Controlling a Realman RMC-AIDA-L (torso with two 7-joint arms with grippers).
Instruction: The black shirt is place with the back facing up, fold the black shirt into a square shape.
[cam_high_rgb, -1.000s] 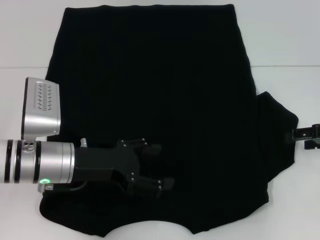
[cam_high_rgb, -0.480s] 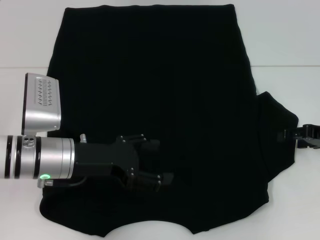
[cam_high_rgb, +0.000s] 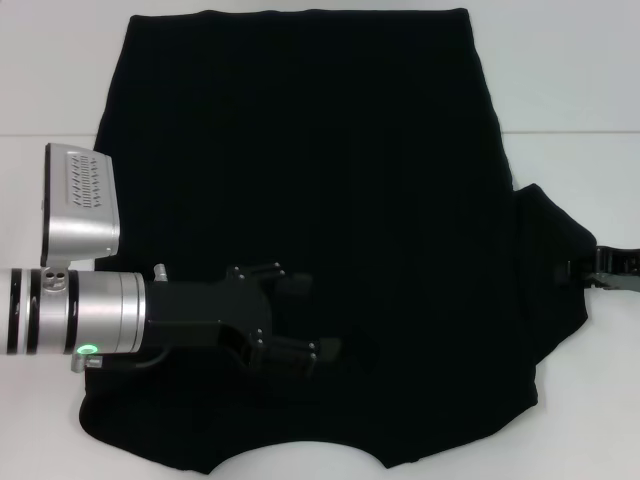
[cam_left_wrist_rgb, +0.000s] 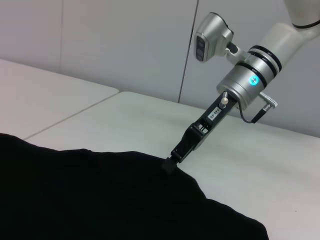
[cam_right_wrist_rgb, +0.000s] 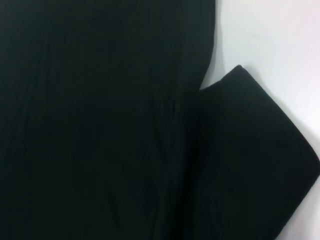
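The black shirt is lying spread flat on the white table, neckline at the near edge, hem at the far edge, and it is covering most of the work surface. On the robot's left side its sleeve is no longer showing and the edge is running fairly straight. On the right side the right sleeve is sticking out past the body, and this looks like the step in hand.

The left gripper is hovering over the shirt near the neckline with its fingers spread apart and nothing between them. The right gripper is touching the outer edge of the right sleeve, where the cloth is rising into a slight peak; I cannot tell whether its fingers are closed on the fabric.

To do this fold well, the right gripper should be pinching only the sleeve's hem, lifting it just clear, and carrying it inward over the body, so the new edge is running parallel to the opposite one. Dragging low would be bunching the panel beneath.

The fabric is looking soft, matte and thin, with faint shallow ripples across the back. The sleeve is a rounded wedge, the neckline a shallow curve, the body slightly tapering toward the hem.
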